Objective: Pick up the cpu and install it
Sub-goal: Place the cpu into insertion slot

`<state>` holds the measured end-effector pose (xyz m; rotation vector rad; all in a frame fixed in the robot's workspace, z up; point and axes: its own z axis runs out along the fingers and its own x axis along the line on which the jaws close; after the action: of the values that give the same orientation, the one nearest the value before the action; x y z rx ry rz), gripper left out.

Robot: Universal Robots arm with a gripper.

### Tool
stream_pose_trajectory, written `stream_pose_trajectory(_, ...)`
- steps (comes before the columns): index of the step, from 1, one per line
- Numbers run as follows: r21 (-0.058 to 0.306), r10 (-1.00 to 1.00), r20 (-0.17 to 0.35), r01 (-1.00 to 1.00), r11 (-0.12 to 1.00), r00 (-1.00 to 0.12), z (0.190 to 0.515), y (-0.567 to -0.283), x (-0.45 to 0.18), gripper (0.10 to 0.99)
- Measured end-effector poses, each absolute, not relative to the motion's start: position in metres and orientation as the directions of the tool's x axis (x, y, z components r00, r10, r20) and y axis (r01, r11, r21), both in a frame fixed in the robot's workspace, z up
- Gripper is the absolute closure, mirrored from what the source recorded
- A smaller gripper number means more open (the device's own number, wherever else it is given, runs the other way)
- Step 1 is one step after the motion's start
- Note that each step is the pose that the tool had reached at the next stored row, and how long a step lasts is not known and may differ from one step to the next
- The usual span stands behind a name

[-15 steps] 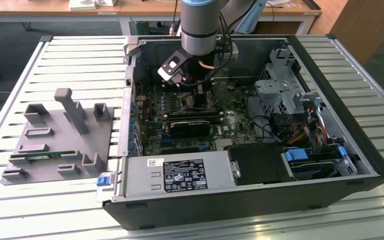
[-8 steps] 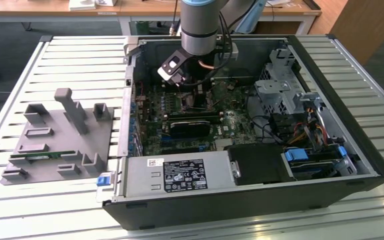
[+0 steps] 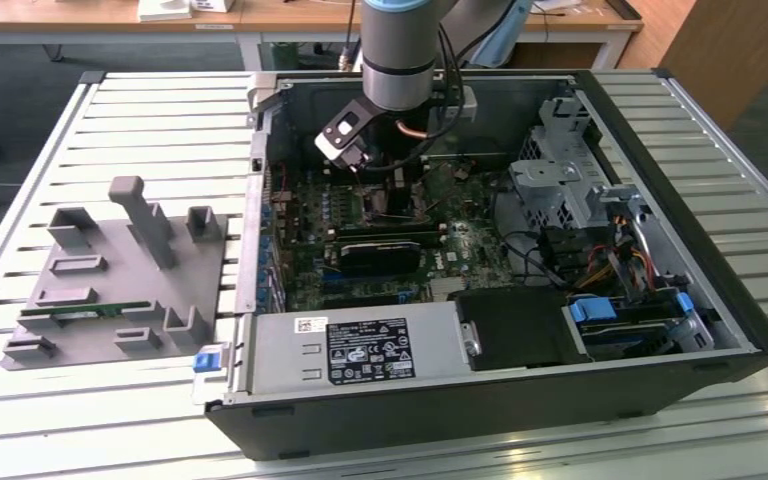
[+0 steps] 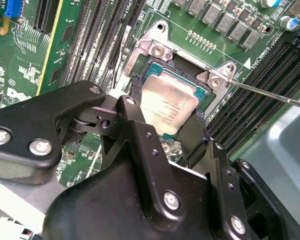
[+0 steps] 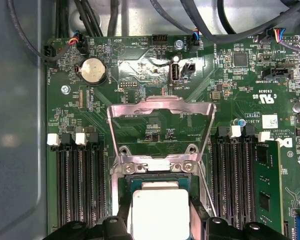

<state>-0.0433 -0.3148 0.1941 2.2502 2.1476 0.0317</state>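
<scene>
In the exterior view the arm (image 3: pixel 398 40) is seen inside the open case (image 3: pixel 518 410), with the gripper (image 3: pixel 387 188) low over the board (image 3: pixel 471 245); a grey tray (image 3: pixel 84 300) lies well apart at the exterior view's left. In the second wrist view the cpu (image 4: pixel 169 106) is pinched at two opposite edges by the black fingers (image 4: pixel 136 125), at the socket (image 4: pixel 157 50); whether it is fully seated cannot be told. In the first wrist view the cpu (image 5: pixel 159 212) is seen between the fingers (image 5: pixel 124 215), just beside the open metal frame (image 5: pixel 160 106).
</scene>
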Motion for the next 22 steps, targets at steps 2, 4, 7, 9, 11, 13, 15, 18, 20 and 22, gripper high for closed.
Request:
stream_pose_trajectory(2, 0.036, 0.999, -0.006, 0.998, -0.046, 0.047, 0.1937, -0.3147, -0.0433, 0.545)
stream_pose_trajectory(4, 0.036, 0.999, -0.006, 0.998, -0.046, 0.047, 0.193, -0.3146, -0.0429, 0.545)
stream_pose_trajectory(7, 0.036, 0.999, -0.007, 0.998, -0.046, 0.047, 0.1927, -0.3146, -0.0428, 0.545)
stream_pose_trajectory(9, 0.036, 0.999, -0.007, 0.998, -0.046, 0.047, 0.1925, -0.3145, -0.0427, 0.545)
stream_pose_trajectory(11, 0.036, 0.999, -0.007, 0.998, -0.046, 0.047, 0.1925, -0.3145, -0.0427, 0.545)
stream_pose_trajectory(13, 0.037, 0.999, -0.006, 0.998, -0.046, 0.047, 0.1923, -0.3145, -0.0426, 0.545)
stream_pose_trajectory(15, 0.037, 0.999, -0.006, 0.998, -0.046, 0.047, 0.1923, -0.3145, -0.0426, 0.533)
stream_pose_trajectory(18, 0.036, 0.999, -0.007, 0.998, -0.046, 0.047, 0.1924, -0.3145, -0.0427, 0.471)
stream_pose_trajectory(20, 0.036, 0.999, -0.007, 0.998, -0.046, 0.047, 0.1935, -0.3146, -0.0427, 0.471)
stream_pose_trajectory(22, 0.036, 0.999, -0.007, 0.998, -0.046, 0.047, 0.1962, -0.3145, -0.0427, 0.471)
